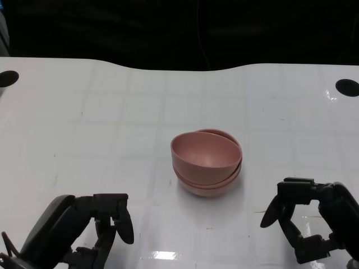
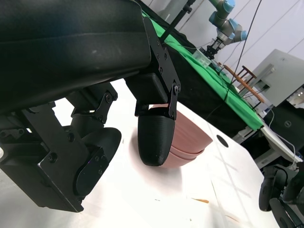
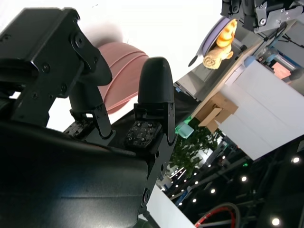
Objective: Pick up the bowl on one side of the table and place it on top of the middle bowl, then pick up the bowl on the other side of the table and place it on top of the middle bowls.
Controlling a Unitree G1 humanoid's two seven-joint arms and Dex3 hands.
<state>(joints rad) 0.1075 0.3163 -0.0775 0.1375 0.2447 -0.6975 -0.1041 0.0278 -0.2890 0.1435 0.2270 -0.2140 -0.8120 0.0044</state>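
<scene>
Your white table carries the stacked pink bowls near its middle, the top bowl sitting tilted in the ones beneath. Your left hand and right hand rest near the front edge, fingers apart, holding nothing.

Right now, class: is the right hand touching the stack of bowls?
Apart. The head view shows bare white table between the right hand and the bowls; its fingers hold nothing.
</scene>
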